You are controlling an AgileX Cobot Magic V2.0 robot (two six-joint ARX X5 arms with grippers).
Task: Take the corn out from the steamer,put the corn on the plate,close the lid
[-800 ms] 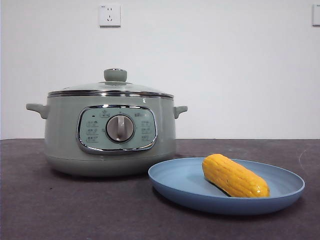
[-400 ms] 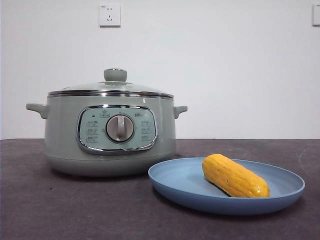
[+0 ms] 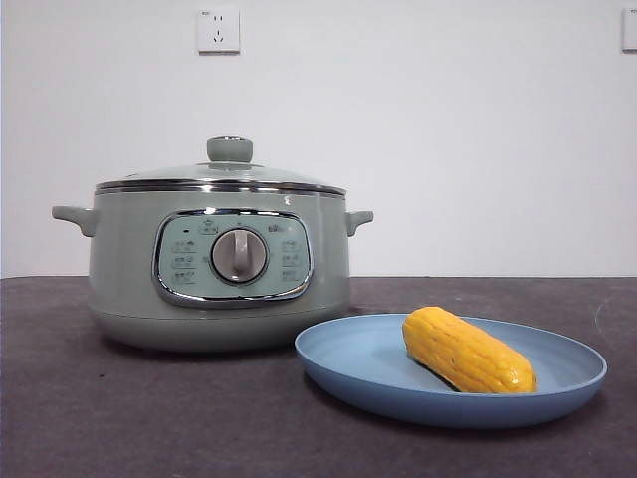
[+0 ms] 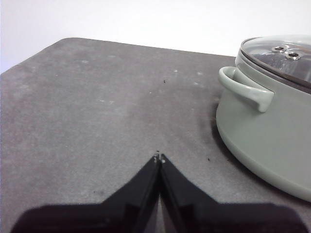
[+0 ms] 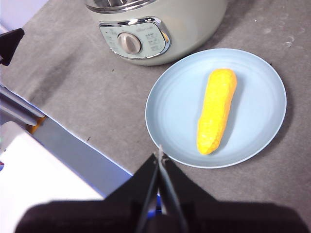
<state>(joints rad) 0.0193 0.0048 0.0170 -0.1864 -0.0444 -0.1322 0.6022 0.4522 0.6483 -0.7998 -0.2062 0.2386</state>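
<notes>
You have the corn [image 3: 468, 351] lying on its side in the plate [image 3: 343, 370], loose, one end toward the pot and the other toward the plate's near rim; in the right wrist view it lies a little off the plate's middle.

You see the plate flat on the dark grey table [image 3: 119, 418], just beside the steamer [image 3: 124, 269] and in front of its right side; whether rim and pot touch, you cannot tell.

The steamer stands upright with the lid [image 3: 221, 177] seated on its rim, knob [image 3: 230, 149] up. The left wrist view shows one side handle [image 4: 245, 90] and two small metal vents in the glass.

Writing: the control panel [image 3: 184, 261] carries small printed marks around the dial [image 3: 239, 256], too small for you to read.

Around: a white wall socket [image 3: 218, 30] is behind the pot on the wall.

Left gripper [image 4: 159, 158]: jaws pressed together on nothing, above bare table, near the steamer's handle side.

Right gripper [image 5: 159, 155]: jaws pressed together, empty, above the plate's edge, apart from the corn.

Nothing you see lies between either gripper and the pot or plate.
</notes>
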